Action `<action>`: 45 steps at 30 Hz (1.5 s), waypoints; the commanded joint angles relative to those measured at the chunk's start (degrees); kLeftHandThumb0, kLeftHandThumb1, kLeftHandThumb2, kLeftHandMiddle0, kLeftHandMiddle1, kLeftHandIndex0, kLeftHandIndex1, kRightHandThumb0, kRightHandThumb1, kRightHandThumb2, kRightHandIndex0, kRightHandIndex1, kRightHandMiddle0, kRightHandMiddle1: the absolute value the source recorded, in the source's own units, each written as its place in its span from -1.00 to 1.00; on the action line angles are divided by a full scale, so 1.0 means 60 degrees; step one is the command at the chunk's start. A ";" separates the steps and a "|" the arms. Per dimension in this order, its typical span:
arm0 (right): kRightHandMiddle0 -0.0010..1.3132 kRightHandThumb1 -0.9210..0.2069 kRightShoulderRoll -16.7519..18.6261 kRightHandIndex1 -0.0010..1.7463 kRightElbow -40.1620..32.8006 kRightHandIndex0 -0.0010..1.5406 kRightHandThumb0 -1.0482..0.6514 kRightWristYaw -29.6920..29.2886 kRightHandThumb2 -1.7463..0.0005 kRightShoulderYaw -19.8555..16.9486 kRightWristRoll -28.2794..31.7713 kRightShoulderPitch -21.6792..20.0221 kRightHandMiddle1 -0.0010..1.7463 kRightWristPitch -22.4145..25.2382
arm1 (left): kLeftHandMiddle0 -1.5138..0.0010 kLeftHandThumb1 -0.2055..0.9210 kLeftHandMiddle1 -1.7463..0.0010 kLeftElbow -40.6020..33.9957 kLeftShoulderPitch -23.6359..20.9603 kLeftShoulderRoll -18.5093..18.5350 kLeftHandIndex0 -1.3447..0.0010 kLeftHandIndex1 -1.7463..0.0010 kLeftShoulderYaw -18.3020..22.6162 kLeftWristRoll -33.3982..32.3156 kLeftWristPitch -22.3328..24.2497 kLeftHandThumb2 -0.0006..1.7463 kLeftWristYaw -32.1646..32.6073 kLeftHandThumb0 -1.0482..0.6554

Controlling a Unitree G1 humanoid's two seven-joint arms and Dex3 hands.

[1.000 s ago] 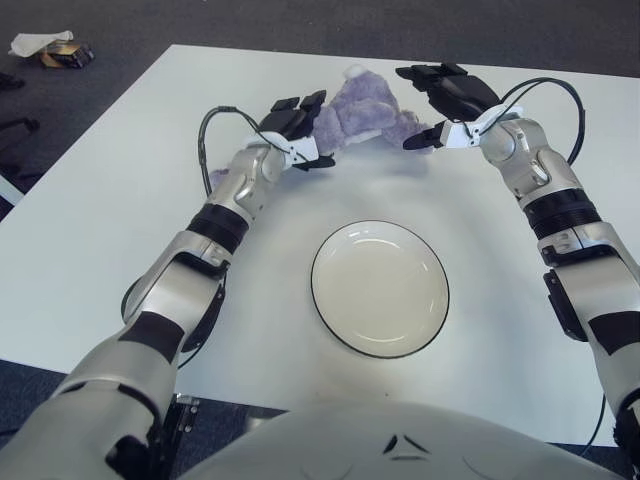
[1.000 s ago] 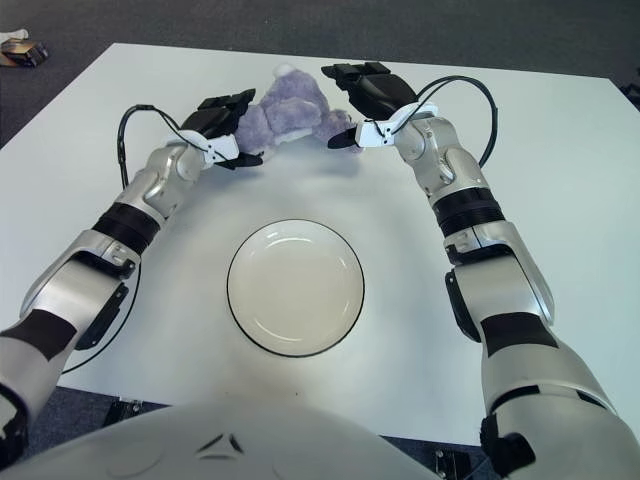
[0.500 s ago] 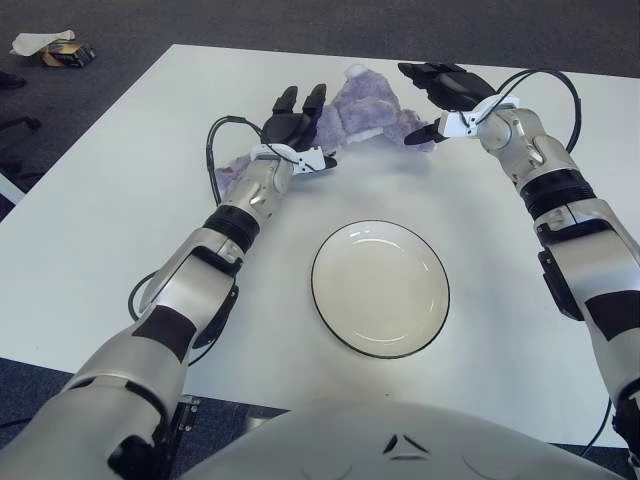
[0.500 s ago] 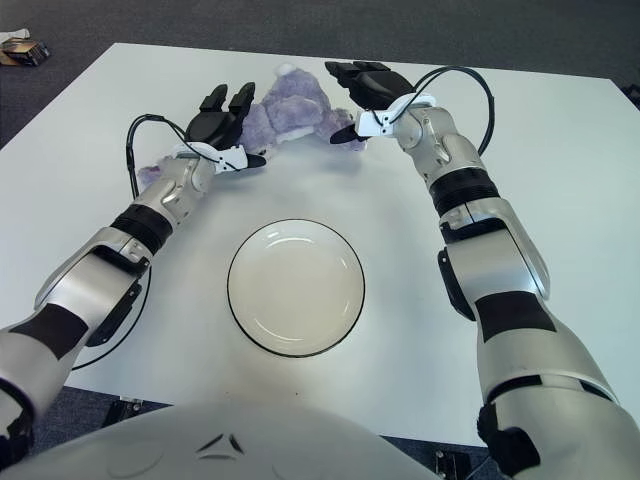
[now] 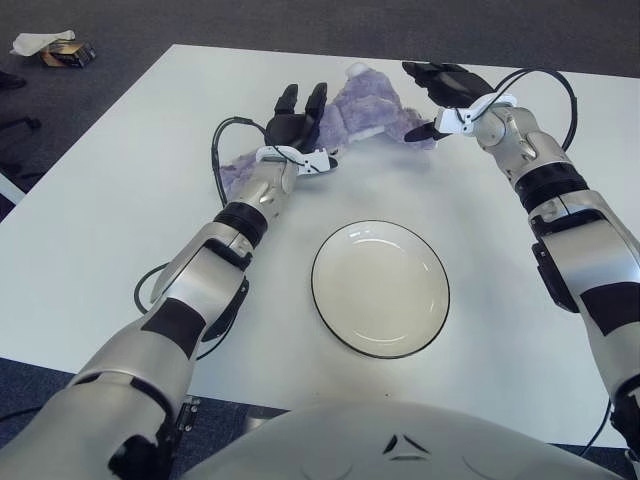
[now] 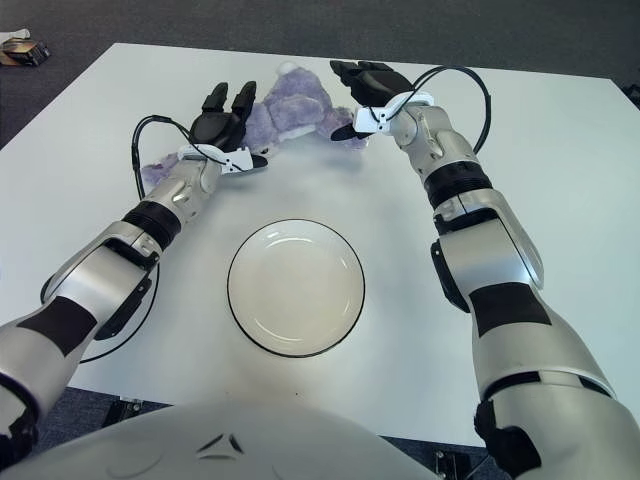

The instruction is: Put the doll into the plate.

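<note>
A purple plush doll (image 5: 362, 108) lies on the white table (image 5: 120, 220) at the far middle, beyond the plate. The white plate (image 5: 380, 288) with a dark rim sits empty at the table's centre. My left hand (image 5: 296, 122) is at the doll's left side, fingers spread and pointing away from me. My right hand (image 5: 440, 88) hovers at the doll's right side, fingers spread over its edge. Neither hand holds the doll. Part of the doll (image 6: 165, 170) shows behind my left forearm.
Black cables loop off both wrists, one (image 5: 215, 150) on the left, one (image 5: 560, 90) on the right. Small objects (image 5: 50, 48) lie on the dark carpet beyond the table's far left corner.
Both hands have shifted a little farther out toward the doll. The left hand turned fingers-up and its forearm uncovered more purple plush. The doll and plate have not moved.
</note>
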 commanded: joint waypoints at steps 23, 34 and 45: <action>-0.96 -0.79 0.0308 -0.98 0.1006 -0.95 -1.00 -0.1262 0.62 0.0027 0.0218 -0.0219 -0.97 -0.0597 | 0.15 -0.21 -0.76 0.2118 -0.0371 -0.0301 0.23 -1.00 0.0051 -0.0399 -0.1262 0.51 0.2354 0.16; -1.00 -0.81 0.0355 -0.95 0.0995 -0.91 -1.00 -0.1789 0.60 -0.0010 0.0220 -0.0117 -0.81 -0.0460 | -0.34 -0.70 -0.44 0.2529 -0.0344 -0.0237 -0.09 -1.00 -0.0144 -0.0191 -0.1562 0.78 0.3024 0.23; -1.00 -0.83 0.0085 -0.88 0.0864 -0.86 -1.00 -0.2046 0.61 -0.0299 0.0625 0.0225 -0.63 -0.0890 | -0.31 -0.77 -0.68 0.2710 -0.0195 -0.0104 -0.04 -1.00 -0.0232 -0.0348 -0.1780 0.91 0.2687 0.23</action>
